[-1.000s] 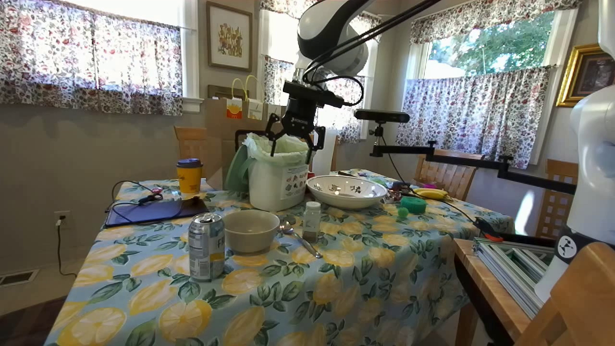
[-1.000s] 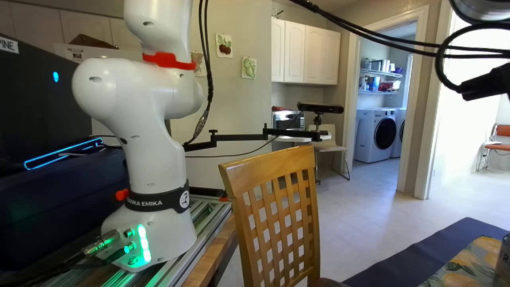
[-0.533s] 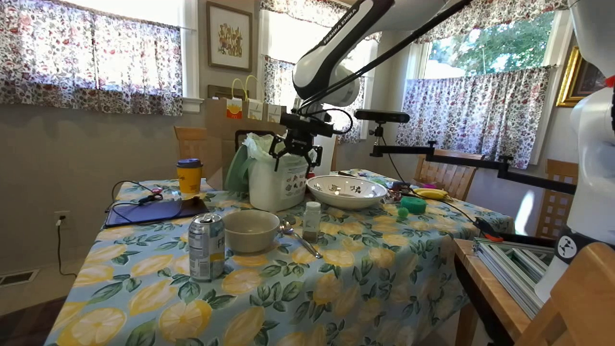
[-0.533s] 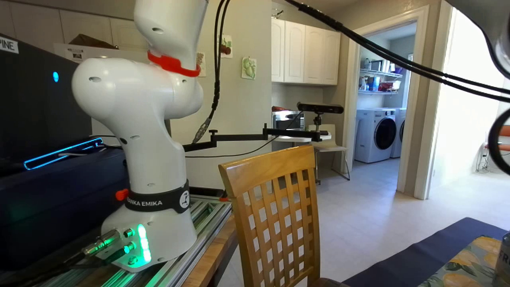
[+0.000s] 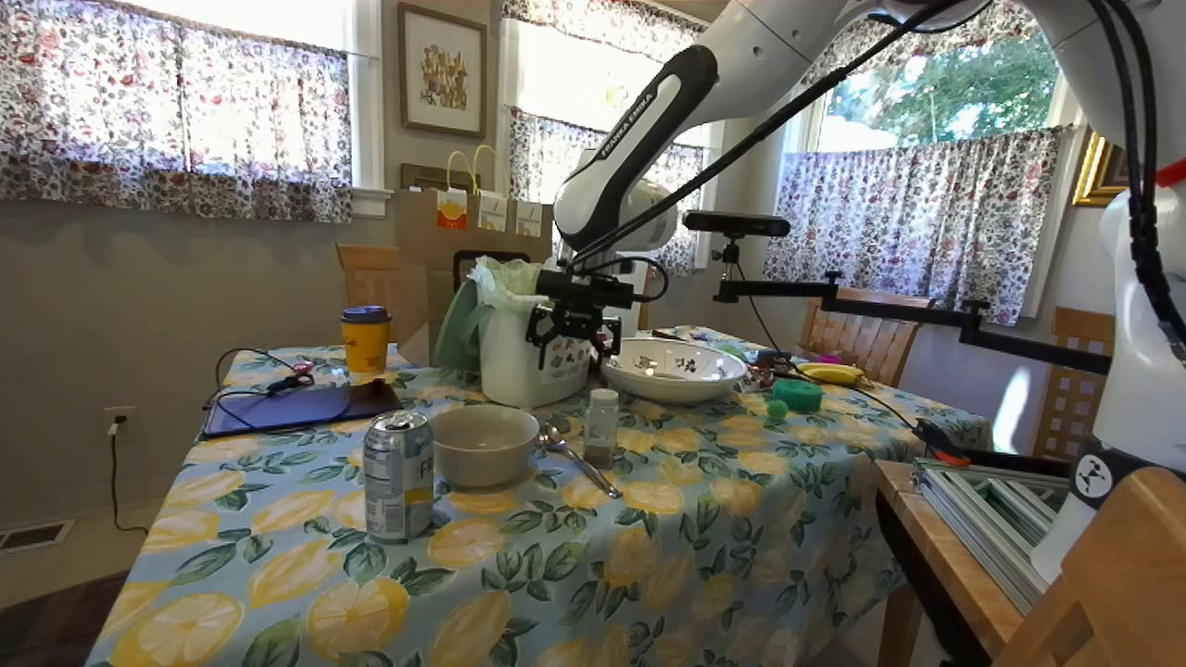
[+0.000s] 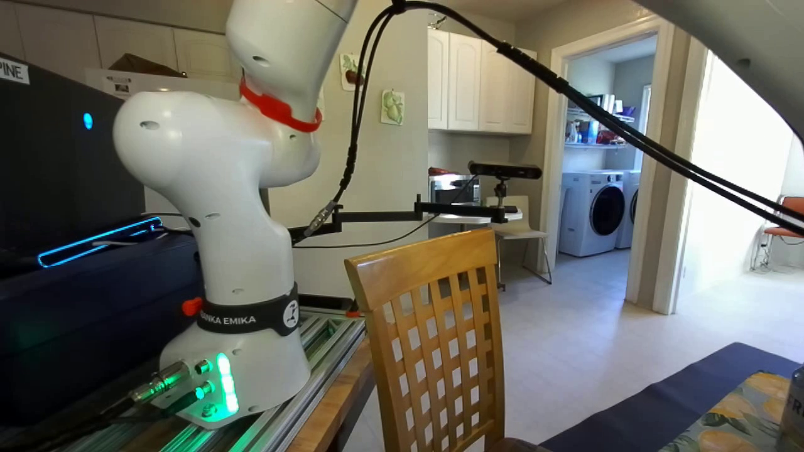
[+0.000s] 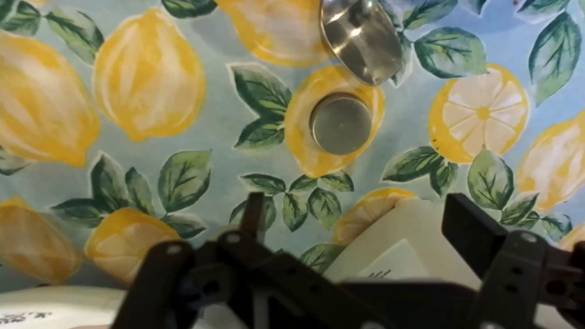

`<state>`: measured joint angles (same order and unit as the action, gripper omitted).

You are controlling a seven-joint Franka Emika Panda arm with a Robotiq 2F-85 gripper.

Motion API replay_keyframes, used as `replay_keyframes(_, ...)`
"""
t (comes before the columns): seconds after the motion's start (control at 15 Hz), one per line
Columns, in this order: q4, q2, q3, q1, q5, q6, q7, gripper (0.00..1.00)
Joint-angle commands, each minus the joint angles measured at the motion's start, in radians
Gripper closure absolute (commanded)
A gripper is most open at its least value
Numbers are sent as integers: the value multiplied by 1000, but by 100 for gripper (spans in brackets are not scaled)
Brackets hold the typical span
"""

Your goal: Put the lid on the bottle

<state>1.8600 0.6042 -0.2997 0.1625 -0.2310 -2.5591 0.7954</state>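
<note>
A small clear bottle (image 5: 600, 431) stands upright on the lemon-print tablecloth, with dark contents at its bottom. A white lid (image 5: 603, 396) appears to sit on its top. From above, in the wrist view, the lid (image 7: 342, 124) shows as a grey disc, and the bottle's body is mostly hidden under it. My gripper (image 5: 574, 357) is open and empty, above and beyond the bottle, in front of the white bin. In the wrist view, the fingers (image 7: 358, 214) are wide apart with nothing between them. No separate loose lid shows.
A spoon (image 5: 584, 463) lies beside the bottle, next to a grey bowl (image 5: 484, 449) and a can (image 5: 398, 482). The white bin (image 5: 519, 357) and a wide patterned bowl (image 5: 669, 371) stand behind. A green item (image 5: 797, 396) and bananas (image 5: 831, 372) lie to the right.
My gripper has come down from over the bin's opening to in front of the bin's wall, staying open. The arm has stretched lower. The bottle and other table items have not moved.
</note>
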Motion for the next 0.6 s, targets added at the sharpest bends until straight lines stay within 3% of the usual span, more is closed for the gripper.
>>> replay_keyframes(0.0,-85,79,-6,10,5,21,41,0)
replay_keyframes(0.53,-59,82,5,18,-9,87,53,0)
